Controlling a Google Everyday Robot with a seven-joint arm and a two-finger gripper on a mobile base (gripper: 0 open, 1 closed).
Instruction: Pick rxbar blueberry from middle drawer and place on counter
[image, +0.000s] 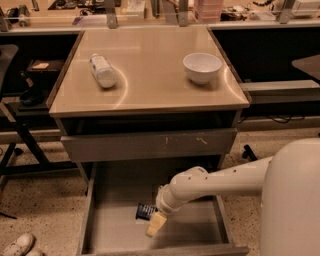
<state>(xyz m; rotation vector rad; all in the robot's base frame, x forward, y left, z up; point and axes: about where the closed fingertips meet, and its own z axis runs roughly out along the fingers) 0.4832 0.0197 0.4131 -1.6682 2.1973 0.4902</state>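
The middle drawer (112, 227) stands pulled open below the counter (150, 75). The rxbar blueberry (145, 211), a dark navy bar, lies flat on the drawer floor near the middle. My gripper (155, 224) reaches down into the drawer from the right on a white arm. Its pale fingertip sits just right of and in front of the bar, partly covering the bar's right end. I cannot tell whether it touches the bar.
A white bottle (102, 70) lies on its side on the counter's left. A white bowl (202, 67) stands on its right. A grey drawer front with orange scratches (150, 145) is above the open drawer. A cluttered workbench (150, 12) runs behind.
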